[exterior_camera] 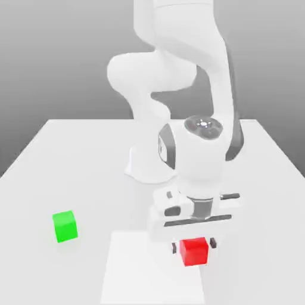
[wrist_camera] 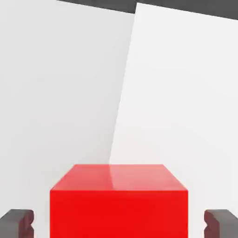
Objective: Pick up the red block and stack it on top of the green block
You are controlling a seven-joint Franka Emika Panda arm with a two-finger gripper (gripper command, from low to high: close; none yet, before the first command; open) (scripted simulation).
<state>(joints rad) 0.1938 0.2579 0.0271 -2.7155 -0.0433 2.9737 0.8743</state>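
The red block rests on the white table near its front edge. My gripper has come down around it, with one dark finger on each side. In the hand view the red block sits between the fingers of the gripper, and a narrow gap shows on both sides, so the jaws stand open and do not touch it. The green block lies on the table well off to the exterior view's left, apart from the arm.
The arm's white base stands at mid-table behind the gripper. A lighter rectangular patch marks the table surface under and to the left of the red block. Bare table lies between the two blocks.
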